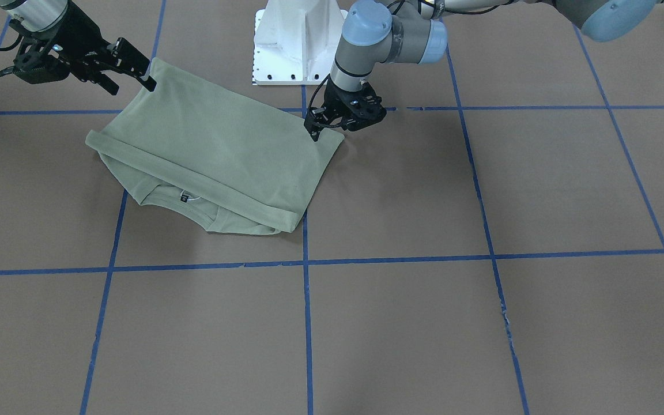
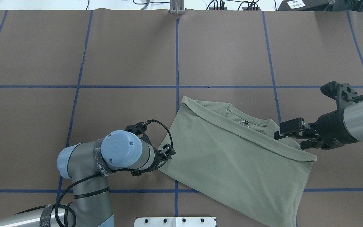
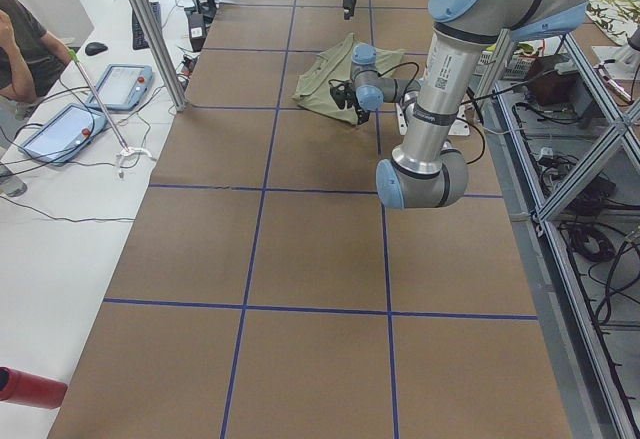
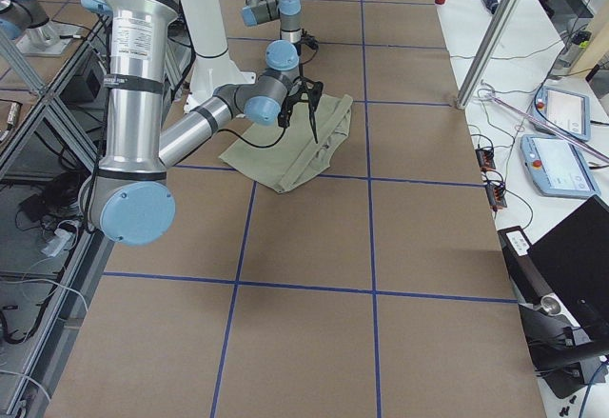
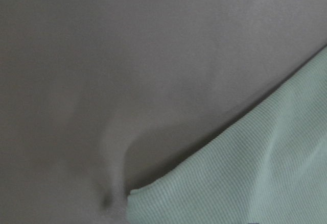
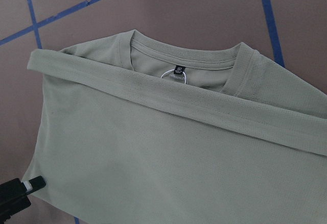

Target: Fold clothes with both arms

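Folding seemed partway: the pale sage-green knit shirt [image 1: 211, 150] lay doubled over on the brown worktop [image 1: 424, 323]; left end effector [image 1: 344, 121] and right end effector [image 1: 133, 86], fingers apart, sat at its corners; more folds seemed due.

On my overhead feed the shirt [image 2: 232, 160] lies on the desk [image 2: 74, 47], about 4 o'clock from the desk's middle. Its neck opening is at its 12 o'clock side, and a folded-over layer lies across just below that. The left end effector [image 2: 167, 151] sits at the shirt's 9 o'clock corner, the right end effector [image 2: 290, 138] over its 2 o'clock edge. The pedestal base [image 2: 175, 221] is at the desk's 6 o'clock.
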